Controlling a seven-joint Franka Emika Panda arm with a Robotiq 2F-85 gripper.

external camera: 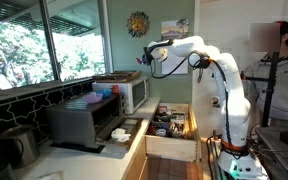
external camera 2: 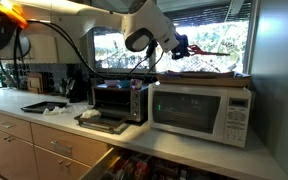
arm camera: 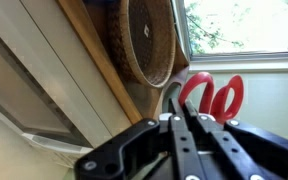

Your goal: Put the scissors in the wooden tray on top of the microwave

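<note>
Hovering high over the microwave [external camera 2: 199, 112], the tool [external camera 2: 181, 46] hangs at the end of the white arm [external camera: 219, 75], and it is clenched on the scissors [arm camera: 212, 96]. The wrist view gives the best look: 2 red handle loops poke out just past the dark fingers [arm camera: 174, 105], with the blades hidden between them. In an exterior view, a speck of red marks the scissors up in the air, above the wooden tray [external camera 2: 206, 79] and apart from it. That reddish-brown tray lies flat on top of the white microwave, spanning nearly its whole width. What lies inside it is too small to tell from here. Just beside the microwave on the surface [external camera 2: 24, 110] stands a dark grey oven [external camera 2: 119, 102] with its door dropped open. Below the surface, a light wooden drawer [external camera: 171, 128] is pulled out and filled with small items. Up close in the wrist view, a round woven basket [arm camera: 149, 40] shows next to a brown wooden edge, with a bright window [arm camera: 244, 25] behind.
</note>
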